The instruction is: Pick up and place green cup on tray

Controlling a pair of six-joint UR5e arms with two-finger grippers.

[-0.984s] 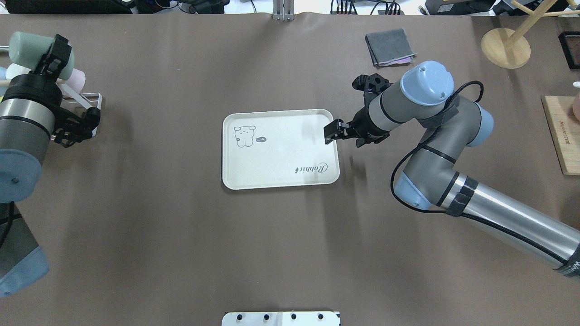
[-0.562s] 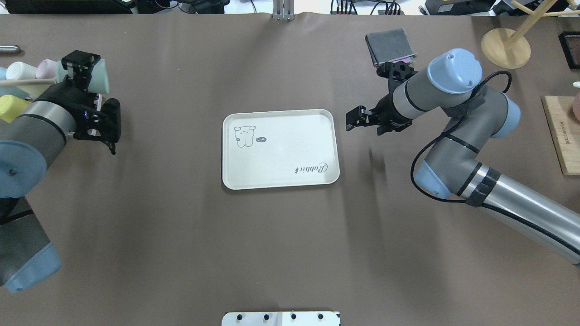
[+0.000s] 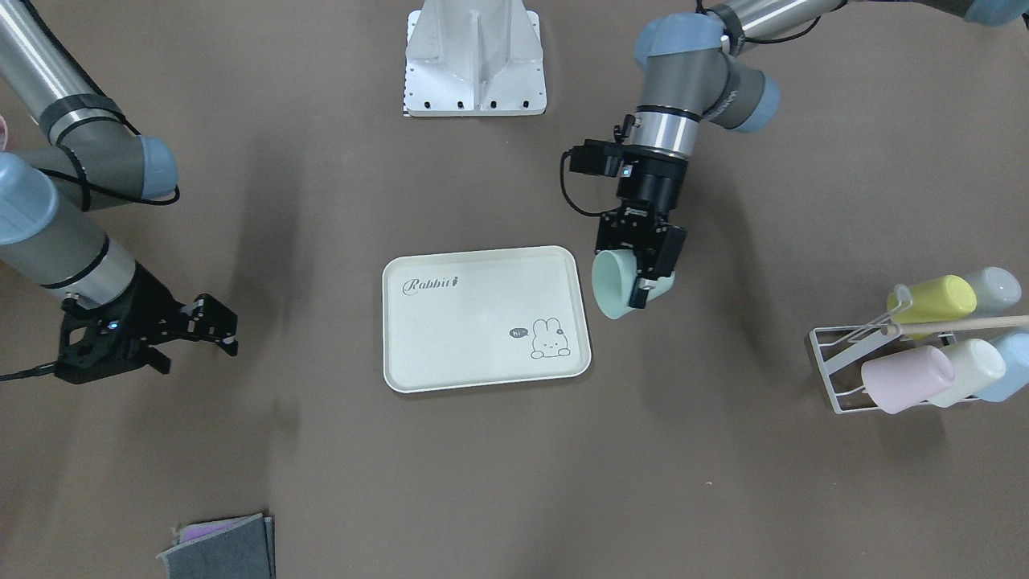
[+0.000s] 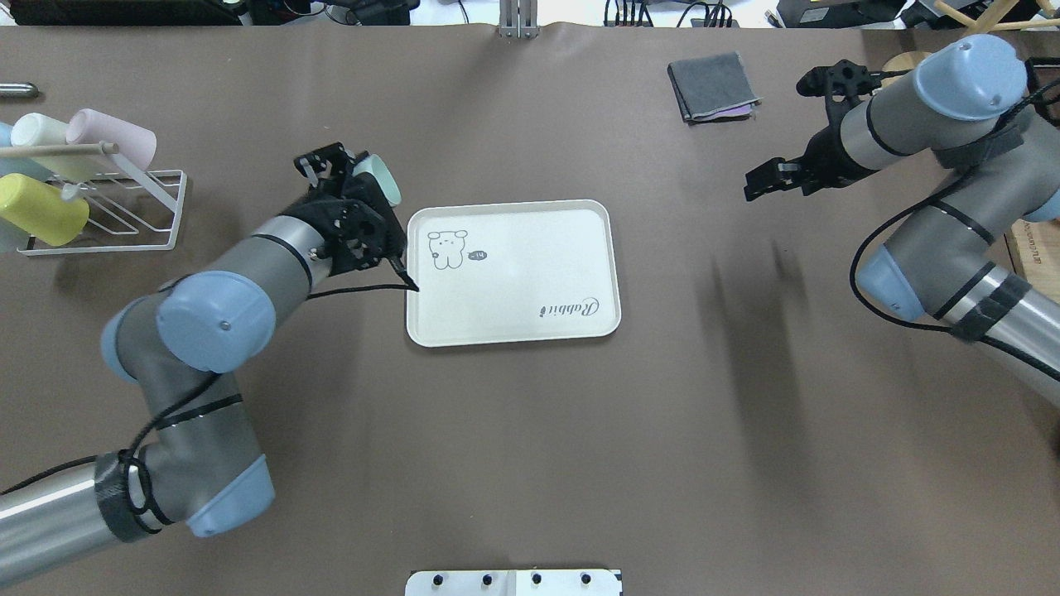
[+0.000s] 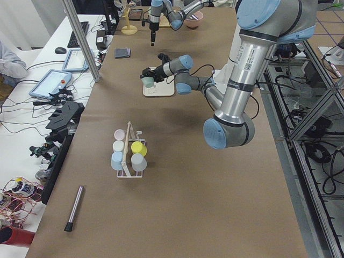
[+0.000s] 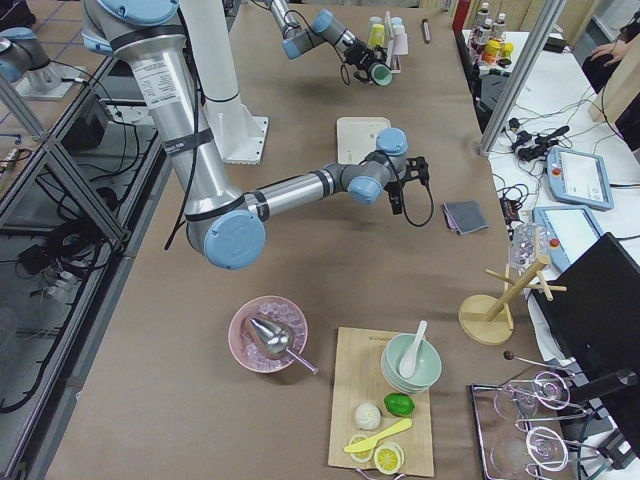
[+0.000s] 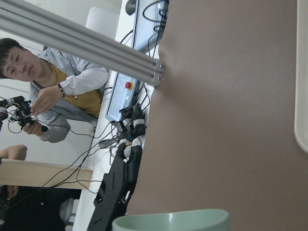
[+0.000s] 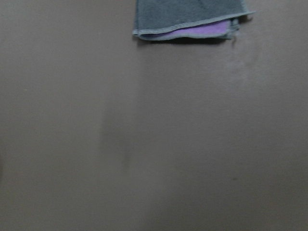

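The green cup (image 4: 383,177) lies tilted on its side in the air, with my left gripper (image 4: 362,192) shut on it. It hangs just off the left short edge of the cream tray (image 4: 530,269), near the bunny drawing. In the front-facing view the green cup (image 3: 614,286) shows its mint-green inside turned toward the tray (image 3: 466,342), and my left gripper (image 3: 643,261) grips its wall. The left wrist view shows the cup's rim (image 7: 171,221) and a strip of the tray's edge (image 7: 303,96). My right gripper (image 4: 758,179) is open and holds nothing, far right of the tray.
A white wire rack (image 4: 132,207) at the far left holds a yellow-green cup (image 4: 41,213), a pink cup (image 4: 112,139) and a cream cup (image 4: 37,131). A folded grey cloth (image 4: 712,87) lies at the back right. A wooden board (image 4: 1027,248) sits at the right edge.
My left arm has swung from the rack toward the tray's left edge, carrying the green cup. My right arm has drawn back from the tray toward the right and the far side.
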